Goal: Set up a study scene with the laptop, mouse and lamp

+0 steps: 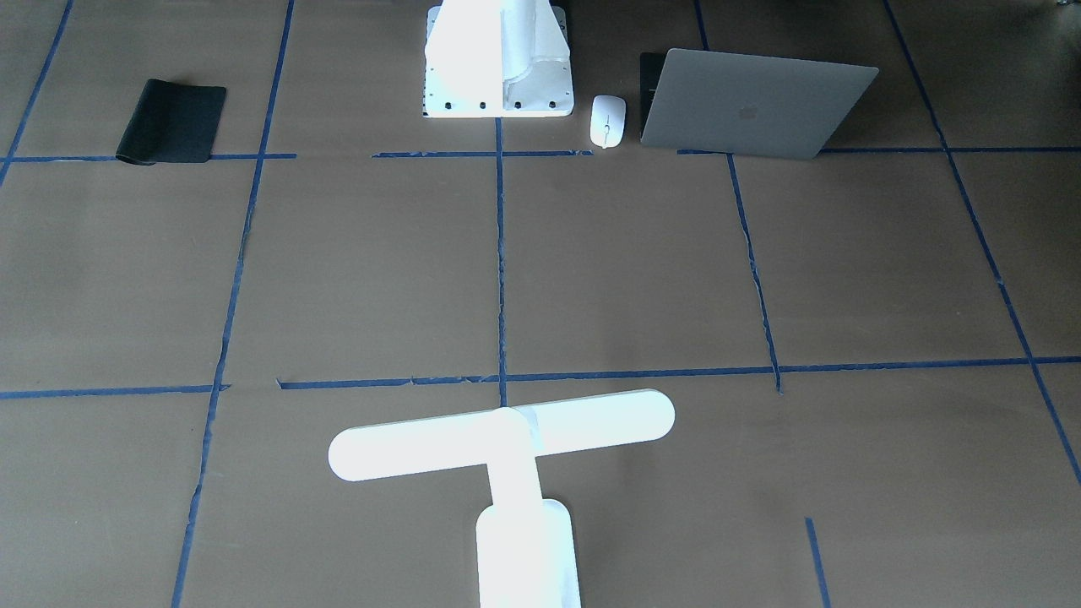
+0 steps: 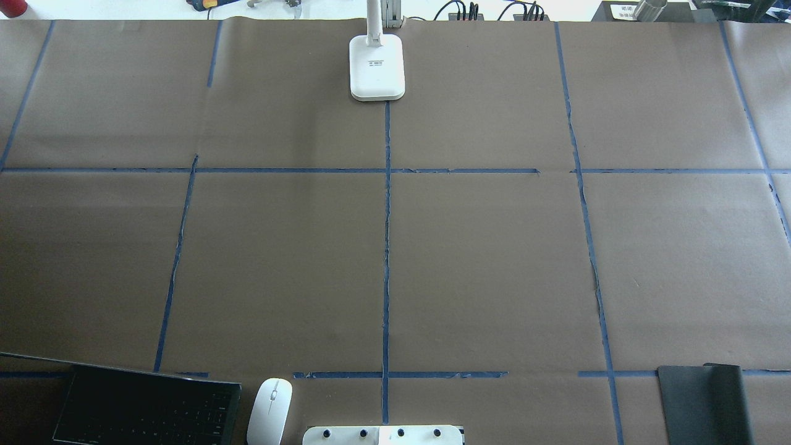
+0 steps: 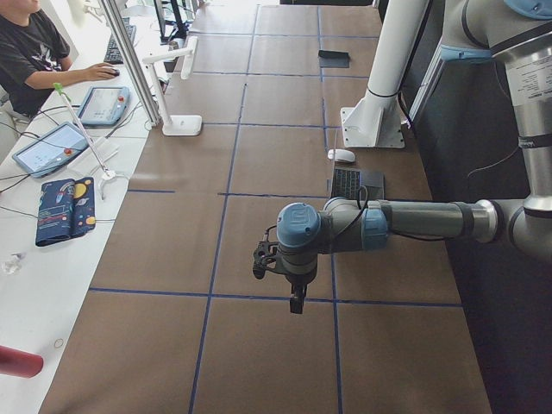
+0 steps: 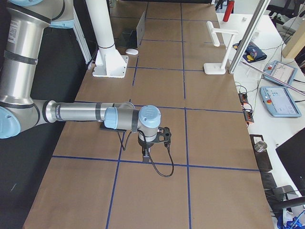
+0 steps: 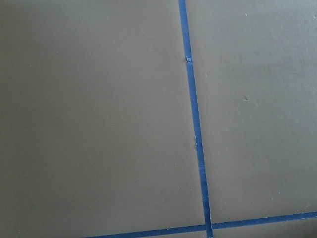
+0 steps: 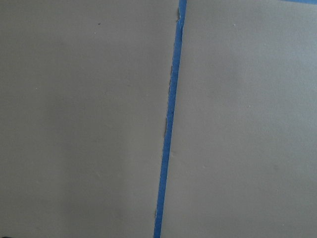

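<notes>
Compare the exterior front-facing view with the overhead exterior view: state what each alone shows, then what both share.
Only front-facing: the outer side of the laptop lid with its logo, and the long head bar of the lamp. Only overhead: the laptop's black keys, a label on the lamp's base, and cables beyond the table's far edge. Both: the mouse beside the laptop, the black mat, the white mount and the blue tape lines.

The laptop [image 1: 752, 105] lid is showing matt grey metal; the mouse [image 1: 607, 120] is gleaming as glossy white plastic; the lamp [image 1: 507, 447] is looking smooth and white; matt brown paper is covering the counter [image 1: 633, 270].
</notes>
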